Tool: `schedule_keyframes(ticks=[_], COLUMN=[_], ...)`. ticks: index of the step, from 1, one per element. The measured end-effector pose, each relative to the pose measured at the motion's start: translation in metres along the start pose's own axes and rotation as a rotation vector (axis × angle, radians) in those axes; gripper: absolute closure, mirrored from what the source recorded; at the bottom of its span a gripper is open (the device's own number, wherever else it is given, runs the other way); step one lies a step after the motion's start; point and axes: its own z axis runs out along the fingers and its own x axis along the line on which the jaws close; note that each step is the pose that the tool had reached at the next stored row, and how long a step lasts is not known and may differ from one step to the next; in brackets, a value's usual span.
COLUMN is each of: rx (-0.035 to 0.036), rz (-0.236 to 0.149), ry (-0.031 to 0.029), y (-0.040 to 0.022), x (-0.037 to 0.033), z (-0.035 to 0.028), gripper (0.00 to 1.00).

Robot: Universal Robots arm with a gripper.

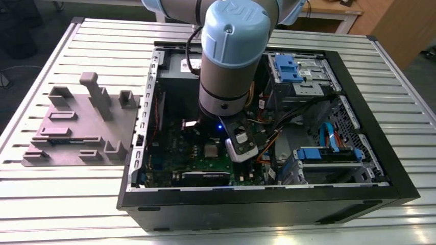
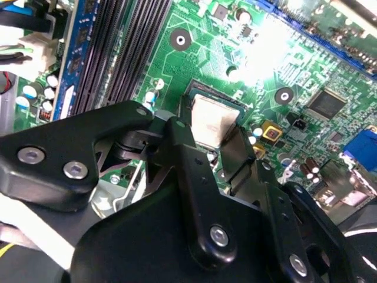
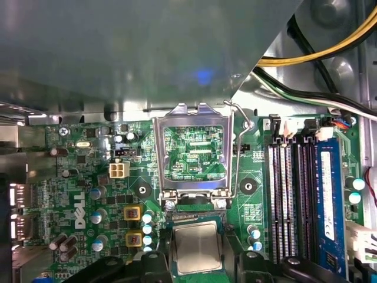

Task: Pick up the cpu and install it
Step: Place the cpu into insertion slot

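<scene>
The cpu [image 3: 197, 250] is a small silvery square lying level over the socket of the green motherboard [image 3: 88, 177]. My gripper [image 3: 198, 244] straddles it, a black finger [image 3: 164, 250] near one edge and its mate near the opposite edge. In the second wrist view the same cpu [image 2: 213, 118] shows between the tips of my gripper [image 2: 207, 134], with the socket's dark rim around it. The silver load frame [image 3: 194, 110] is hinged open beyond the socket, its wire lever [image 3: 238, 153] raised. In the exterior view my gripper [image 1: 238, 153] reaches down into the open computer case [image 1: 259, 204].
Black memory slots [image 3: 288, 194] and a blue memory stick [image 3: 327, 194] run beside the socket. Yellow and black cables [image 3: 330, 53] cross near a large grey metal box [image 3: 118, 47]. Blue drive brackets [image 1: 289, 69] sit in the case's right side. A grey fixture plate [image 1: 81, 127] lies on the slatted table.
</scene>
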Motion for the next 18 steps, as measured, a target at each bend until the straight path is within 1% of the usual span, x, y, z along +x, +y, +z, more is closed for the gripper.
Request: schedule_keyframes(ticks=[4, 5, 7, 12, 14, 15, 18], rx=[0.0, -0.0008, -0.006, -0.0068, -0.0068, -0.0068, -0.0075], rz=[0.008, 0.009, 0.009, 0.008, 0.008, 0.008, 0.006], ry=[-0.0001, -0.0001, 0.0002, 0.0003, 0.0002, 0.0002, 0.0004], y=[-0.0001, -0.0002, -0.0002, -0.0001, -0.0001, -0.0001, -0.0001], x=[0.0001, 0.0009, 0.0014, 0.0014, 0.0014, 0.0014, 0.001], z=[0.0002, 0.0003, 0.0003, 0.0004, 0.0004, 0.0004, 0.0004], gripper=[0.56, 0.56, 0.56, 0.56, 0.55, 0.48, 0.48])
